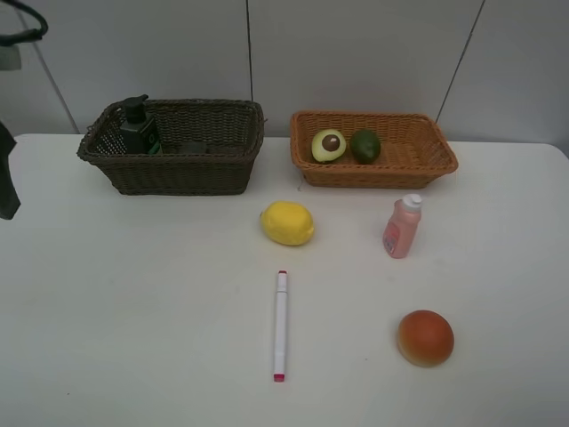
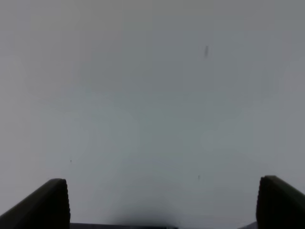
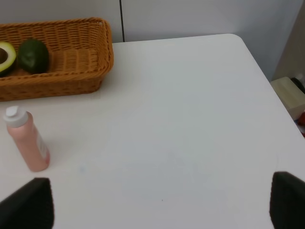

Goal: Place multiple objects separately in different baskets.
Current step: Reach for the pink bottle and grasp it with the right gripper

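Colour rundown: the dark basket [image 1: 178,169] is a deep brown weave with a dark green pump bottle [image 1: 138,126] that has a black top. The tan basket [image 1: 418,165] is a light orange weave with an avocado [image 1: 328,145], pale yellow-green flesh and brown pit, and a dark green avocado [image 1: 364,145]. The table [image 1: 133,311] is plain white, the lemon [image 1: 286,222] bright yellow, the pink bottle [image 1: 402,228] white-capped, the marker [image 1: 281,325] white with pinkish-red ends, and the peach [image 1: 425,337] goes from orange to reddish-brown.
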